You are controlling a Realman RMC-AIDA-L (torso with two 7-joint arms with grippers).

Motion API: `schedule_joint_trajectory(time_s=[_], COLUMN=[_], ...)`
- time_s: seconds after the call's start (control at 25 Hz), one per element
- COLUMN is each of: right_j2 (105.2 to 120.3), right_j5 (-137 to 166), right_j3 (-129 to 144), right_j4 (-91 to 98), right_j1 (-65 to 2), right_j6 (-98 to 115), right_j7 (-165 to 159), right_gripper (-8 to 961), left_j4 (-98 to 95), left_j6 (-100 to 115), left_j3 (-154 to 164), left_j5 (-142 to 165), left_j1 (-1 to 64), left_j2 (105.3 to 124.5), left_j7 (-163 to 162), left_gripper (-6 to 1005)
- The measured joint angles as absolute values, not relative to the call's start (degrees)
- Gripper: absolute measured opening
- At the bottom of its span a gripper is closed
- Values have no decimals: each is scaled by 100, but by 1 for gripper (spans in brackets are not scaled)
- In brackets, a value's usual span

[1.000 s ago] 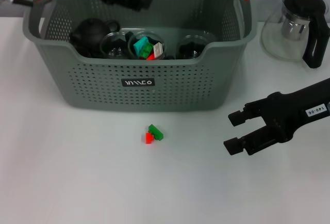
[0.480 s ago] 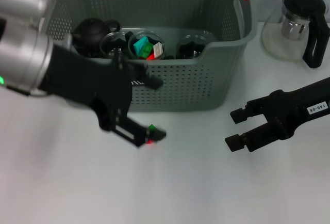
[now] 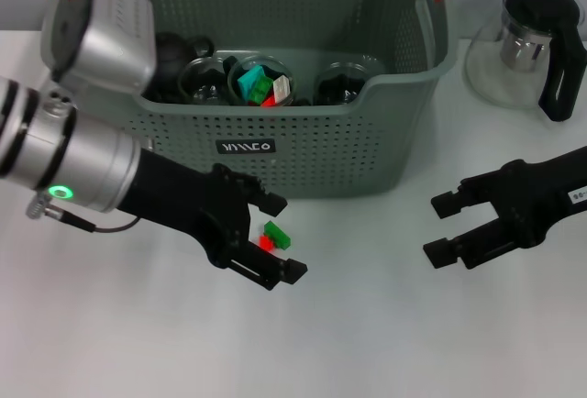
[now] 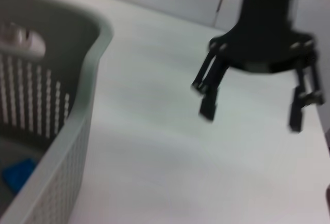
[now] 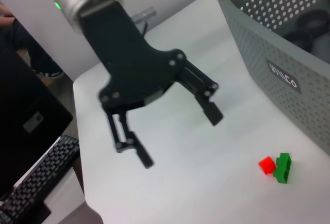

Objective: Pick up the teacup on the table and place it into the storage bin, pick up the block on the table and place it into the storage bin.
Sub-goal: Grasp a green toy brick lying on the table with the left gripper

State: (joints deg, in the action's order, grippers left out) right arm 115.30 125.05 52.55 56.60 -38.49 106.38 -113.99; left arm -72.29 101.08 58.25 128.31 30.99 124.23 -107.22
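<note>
The block, a small green piece joined to a red one, lies on the white table just in front of the storage bin. My left gripper hangs open over it, one finger on each side in the head view. In the right wrist view that left gripper stands clear of the block. Several glass teacups sit inside the bin, one holding coloured blocks. My right gripper is open and empty above the table to the right, also seen as the right gripper.
A black teapot rests in the bin's left part. A glass kettle with a black lid and handle stands at the back right. The bin wall is close beside the left wrist.
My left arm swung from over the bin down toward the table and now hangs above the block with open fingers. The right gripper drifted slightly to the right.
</note>
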Motion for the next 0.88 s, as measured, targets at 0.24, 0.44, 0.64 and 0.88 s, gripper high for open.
schedule_joint_trajectory(time_s=[0.24, 0.44, 0.64, 0.88], right_j2=[11404, 11328, 11279, 11271], right_j5=[12507, 12510, 12517, 12620], right_j3=[5238, 5218, 5211, 5192], right_j4=[5660, 5660, 5566, 5343], right_j1=[-3822, -3826, -3839, -3885], right_j6=[10624, 10586, 10488, 10354], right_j7=[-11259, -11211, -11189, -11117], right_gripper=[947, 947, 946, 946], left_j4=[-6800, -6586, -6387, -6219], left_j6=[9221, 8585, 8020, 7578], left_j3=[6269, 6657, 7184, 7532], left_j5=[13062, 13278, 13636, 13842], left_j1=[3120, 3150, 3218, 3315], left_j2=[12447, 12450, 12464, 12463], left_j7=[-11051, -11421, -11691, -11837], left_gripper=[950, 950, 950, 949])
